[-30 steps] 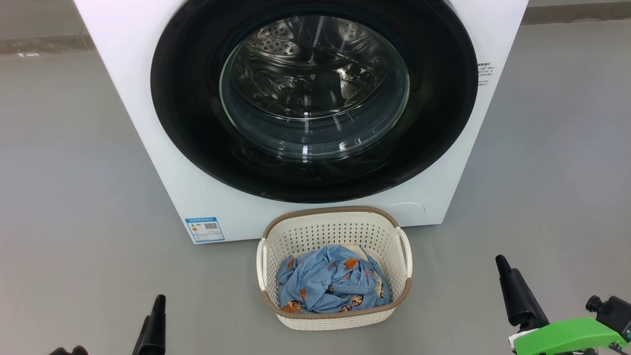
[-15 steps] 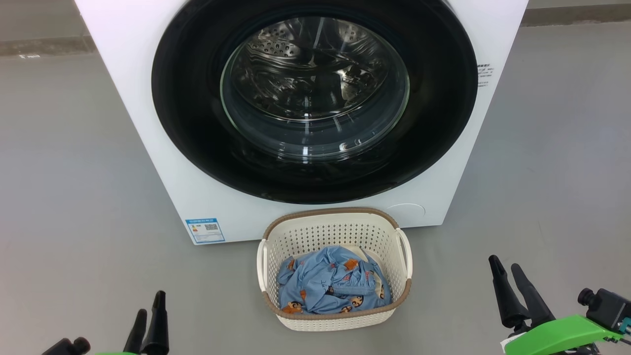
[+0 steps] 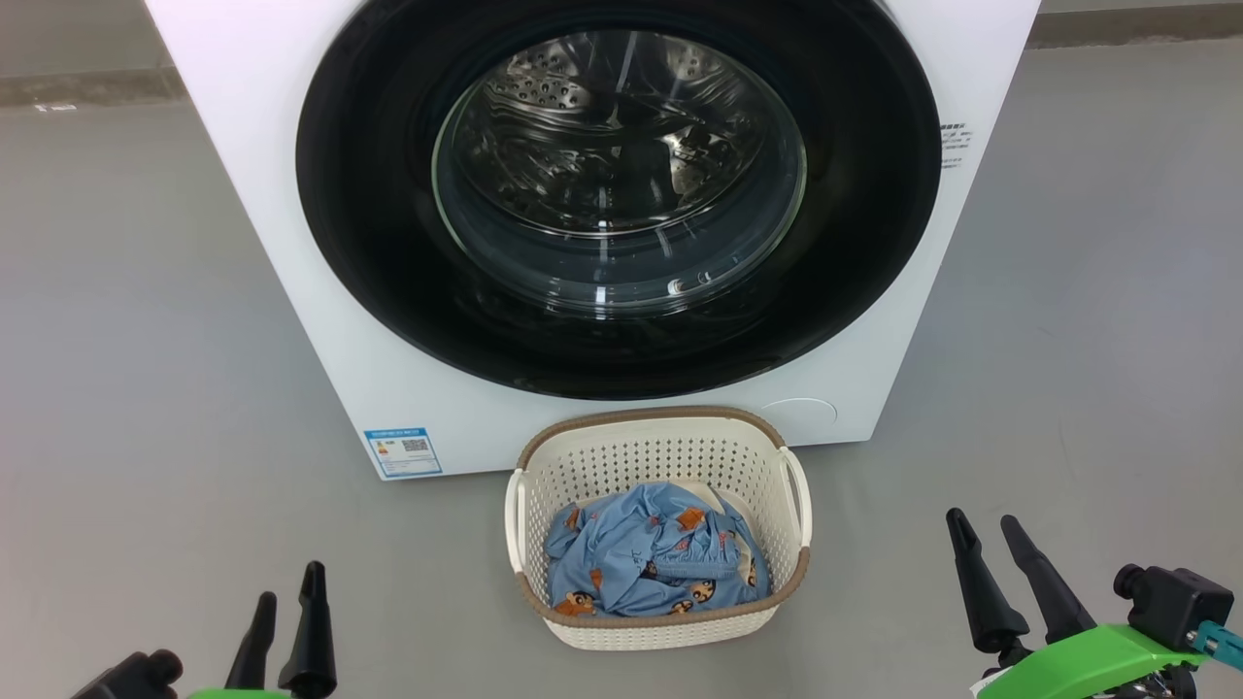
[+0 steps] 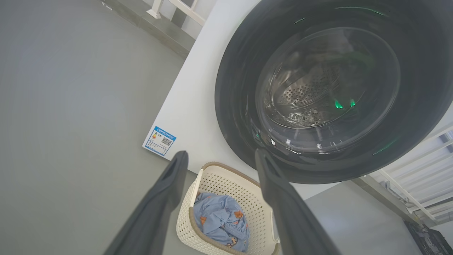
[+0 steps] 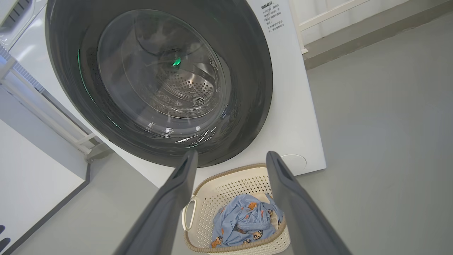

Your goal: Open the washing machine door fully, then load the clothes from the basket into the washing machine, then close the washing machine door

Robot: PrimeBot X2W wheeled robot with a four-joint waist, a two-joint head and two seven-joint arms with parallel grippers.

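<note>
White and boxy, the washing machine (image 3: 262,194) stands on a grey floor (image 3: 126,388). Its door (image 3: 369,272) lies closed flat against the front: a wide glossy black ring around a clear domed window, with the perforated steel drum (image 3: 583,107) visible behind the glass. Just before the machine sits the basket (image 3: 670,451), cream perforated plastic with a brown woven-look rim. It holds the clothes (image 3: 651,563), crumpled light blue fabric with orange-brown cartoon figures and a cream piece behind. The left gripper (image 3: 288,582) and right gripper (image 3: 983,518) hang low either side of the basket, apart from it, fingers spread and empty. A small blue label (image 3: 402,451) marks the machine's lower corner.
</note>
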